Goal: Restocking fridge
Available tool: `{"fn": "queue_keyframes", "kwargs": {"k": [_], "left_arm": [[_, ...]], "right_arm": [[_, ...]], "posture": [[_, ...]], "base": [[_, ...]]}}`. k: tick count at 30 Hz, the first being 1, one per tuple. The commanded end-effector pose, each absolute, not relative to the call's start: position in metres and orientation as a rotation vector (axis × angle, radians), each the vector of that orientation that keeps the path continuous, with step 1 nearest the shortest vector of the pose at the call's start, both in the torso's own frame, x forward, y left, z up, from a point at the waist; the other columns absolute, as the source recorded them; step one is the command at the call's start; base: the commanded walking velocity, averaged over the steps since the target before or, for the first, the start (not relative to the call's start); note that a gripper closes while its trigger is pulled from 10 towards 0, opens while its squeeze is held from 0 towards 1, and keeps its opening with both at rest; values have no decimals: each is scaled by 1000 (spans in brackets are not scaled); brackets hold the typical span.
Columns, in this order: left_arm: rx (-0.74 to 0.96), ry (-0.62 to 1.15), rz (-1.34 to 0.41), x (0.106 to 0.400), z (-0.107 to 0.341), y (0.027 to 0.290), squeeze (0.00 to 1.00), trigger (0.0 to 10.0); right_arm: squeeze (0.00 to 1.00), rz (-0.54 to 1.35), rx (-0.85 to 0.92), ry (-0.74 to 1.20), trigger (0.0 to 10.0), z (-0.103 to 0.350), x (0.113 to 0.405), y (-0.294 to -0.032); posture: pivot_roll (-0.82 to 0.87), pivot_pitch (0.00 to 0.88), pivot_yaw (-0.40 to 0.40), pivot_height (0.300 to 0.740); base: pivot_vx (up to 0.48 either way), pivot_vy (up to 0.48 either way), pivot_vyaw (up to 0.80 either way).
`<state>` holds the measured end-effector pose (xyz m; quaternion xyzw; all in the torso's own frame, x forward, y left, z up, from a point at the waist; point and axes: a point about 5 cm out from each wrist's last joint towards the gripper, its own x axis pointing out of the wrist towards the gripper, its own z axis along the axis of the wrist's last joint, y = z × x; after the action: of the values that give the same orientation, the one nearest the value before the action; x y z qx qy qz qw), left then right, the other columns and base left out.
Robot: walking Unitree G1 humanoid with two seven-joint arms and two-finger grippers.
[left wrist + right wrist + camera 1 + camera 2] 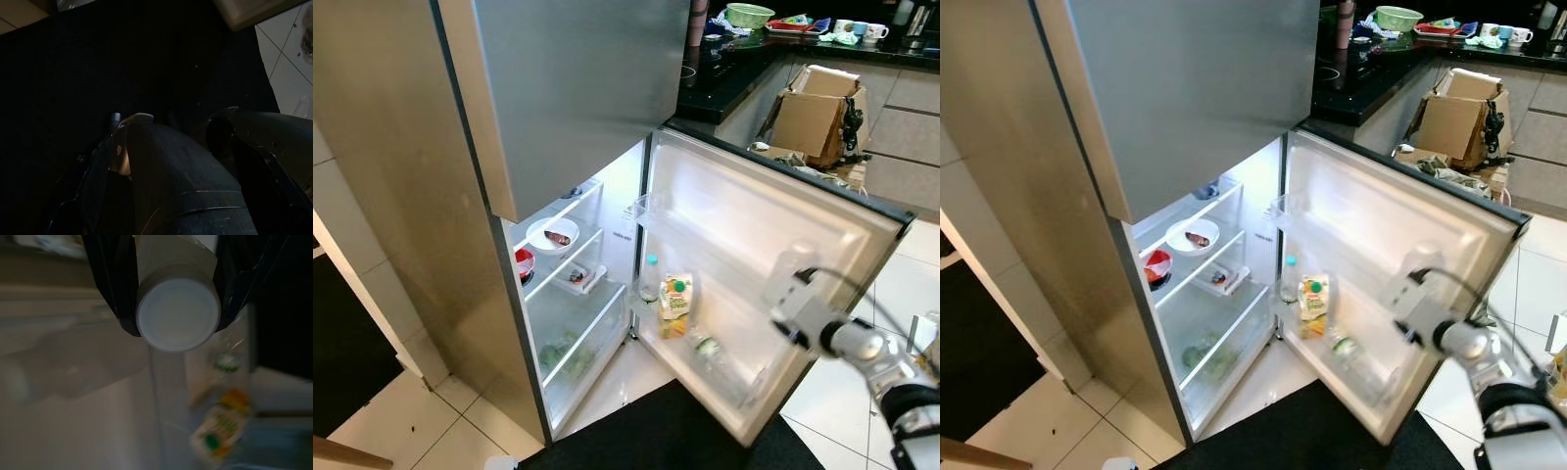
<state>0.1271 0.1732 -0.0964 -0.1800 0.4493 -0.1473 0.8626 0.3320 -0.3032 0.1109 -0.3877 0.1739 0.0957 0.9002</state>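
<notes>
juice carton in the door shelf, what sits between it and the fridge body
A clear plastic bottle with a pale cap stands beside the yellow-green juice carton, seen in the left eye view.

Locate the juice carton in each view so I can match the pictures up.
Left eye view: juice carton on the open door's lower shelf, near the picture's centre.
Right eye view: same shelf, near centre.
Left wrist view: faces the dark floor mat, away from the fridge.
Right wrist view: blurred, lower right, beyond the capped bottle gripped by the right hand.
Shared landmark: the white inner fridge door.
</notes>
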Motion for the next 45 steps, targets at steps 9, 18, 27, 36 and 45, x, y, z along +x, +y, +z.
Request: {"fn": "queue_keyframes", "kwargs": {"k": [9,18,27,36,45], "left_arm": [[-367,950,-313,125,-97,174,0,10000],[-367,944,-319,126,-97,172,0,10000],[-361,930,-322,130,-95,171,0,10000],[-335,935,-316,131,-96,172,0,10000],[-288,949,-260,136,-96,174,0,10000]], "right_arm": [[0,245,-714,455,10000,68,319,-281],[0,248,-546,547,10000,25,295,-260],[0,94,-315,737,10000,-30,240,-256],[0,-7,-234,878,10000,-56,200,-263],[0,-18,-232,967,10000,-70,173,-262]], "posture": [[-26,0,-20,740],[-29,0,-21,740],[-31,0,-19,740],[-35,0,-17,740],[-40,0,-18,740]], "base": [[0,0,0],[0,0,0],[0,0,0],[0,0,-350],[0,0,-788]]}}
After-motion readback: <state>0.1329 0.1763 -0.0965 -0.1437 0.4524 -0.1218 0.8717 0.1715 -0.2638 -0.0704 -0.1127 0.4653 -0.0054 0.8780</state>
